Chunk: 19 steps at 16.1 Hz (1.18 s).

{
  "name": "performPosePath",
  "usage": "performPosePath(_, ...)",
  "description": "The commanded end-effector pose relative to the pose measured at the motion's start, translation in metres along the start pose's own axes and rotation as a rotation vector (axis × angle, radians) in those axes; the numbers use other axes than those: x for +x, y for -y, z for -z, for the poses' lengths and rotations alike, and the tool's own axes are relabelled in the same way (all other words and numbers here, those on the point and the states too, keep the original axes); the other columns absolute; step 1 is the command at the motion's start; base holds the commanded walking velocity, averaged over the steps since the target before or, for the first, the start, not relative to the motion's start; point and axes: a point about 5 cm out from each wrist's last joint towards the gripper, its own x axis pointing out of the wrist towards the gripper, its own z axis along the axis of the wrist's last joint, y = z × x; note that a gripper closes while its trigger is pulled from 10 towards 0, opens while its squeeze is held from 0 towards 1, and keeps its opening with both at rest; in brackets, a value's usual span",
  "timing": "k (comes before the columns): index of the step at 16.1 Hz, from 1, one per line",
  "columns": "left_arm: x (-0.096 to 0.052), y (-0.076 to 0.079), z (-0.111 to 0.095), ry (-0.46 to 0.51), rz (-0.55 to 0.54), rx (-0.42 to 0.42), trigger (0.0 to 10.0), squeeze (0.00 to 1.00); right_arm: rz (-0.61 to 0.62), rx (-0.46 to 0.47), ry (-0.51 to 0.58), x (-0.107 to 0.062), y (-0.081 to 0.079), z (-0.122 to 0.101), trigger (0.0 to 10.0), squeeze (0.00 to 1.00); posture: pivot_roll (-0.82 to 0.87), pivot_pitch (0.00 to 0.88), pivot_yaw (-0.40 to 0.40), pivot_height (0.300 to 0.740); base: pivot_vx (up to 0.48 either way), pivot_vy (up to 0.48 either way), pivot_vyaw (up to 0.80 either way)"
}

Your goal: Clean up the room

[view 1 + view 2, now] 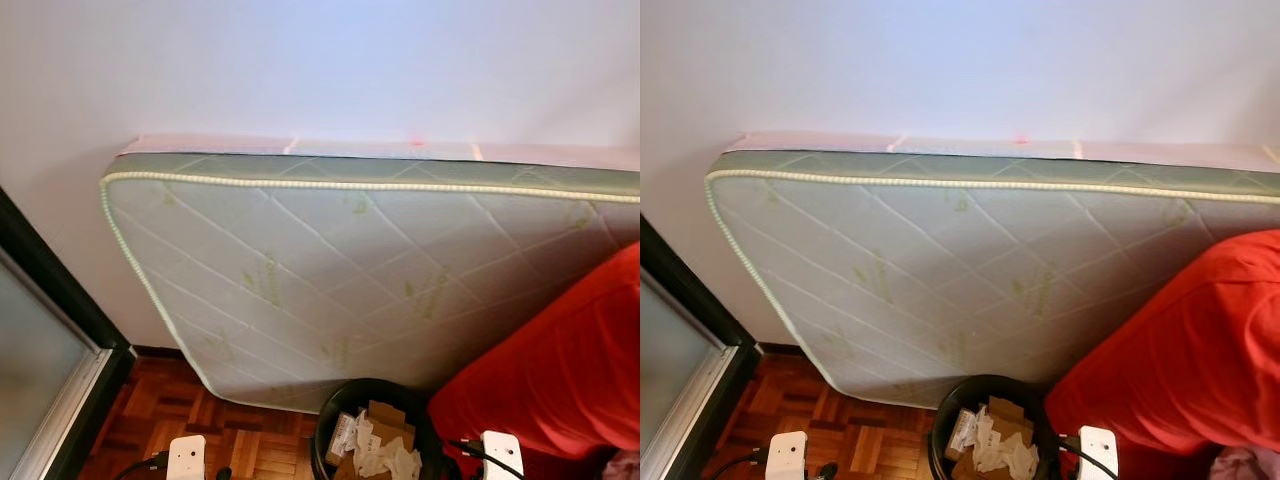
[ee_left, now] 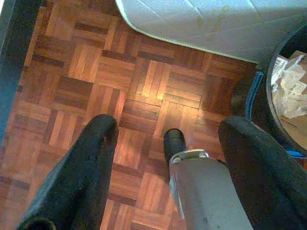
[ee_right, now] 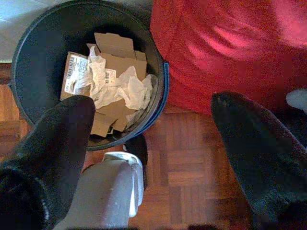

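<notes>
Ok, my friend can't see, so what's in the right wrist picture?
A black bin full of torn cardboard and crumpled paper stands on a wooden floor, beside something big and red. The right gripper hangs open above, holding nothing.

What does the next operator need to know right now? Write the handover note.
Left pincer: open, empty, over bare parquet floor.
Right pincer: open, empty, above the floor beside the black bin.
Bin stands between the mattress leaning on the wall and a red cover; it already holds cardboard and crumpled paper.
Done: some trash binned.
Left: no loose trash can be seen from here; look around the rest of the room.
</notes>
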Motion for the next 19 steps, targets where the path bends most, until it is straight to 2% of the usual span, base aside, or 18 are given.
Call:
performPosePath(1, -0.0019, -0.0016, 0.0053, -0.011, 0.004, 0.012, 10.0, 0.00, 0.003, 0.001, -0.002, -0.0009, 0.0016, 0.0018, 10.0, 0.00, -0.09, 0.046, 0.013, 0.740, 0.000, 0.000, 0.00)
performPosePath(8, 0.0004, -0.0013, -0.0033, 0.019, 0.006, 0.018, 10.0, 0.00, 0.002, 0.010, 0.000, -0.0003, -0.0007, 0.0013, 10.0, 0.00, -0.09, 0.057, 0.021, 0.740, 0.000, 0.000, 0.00)
performPosePath(19, 0.0002, -0.0029, -0.0019, 0.011, 0.000, 0.010, 10.0, 0.00, -0.006, 0.009, 0.000, 0.0006, -0.0023, -0.0006, 10.0, 0.00, -0.07, 0.088, 0.018, 0.740, 0.000, 0.000, 0.00)
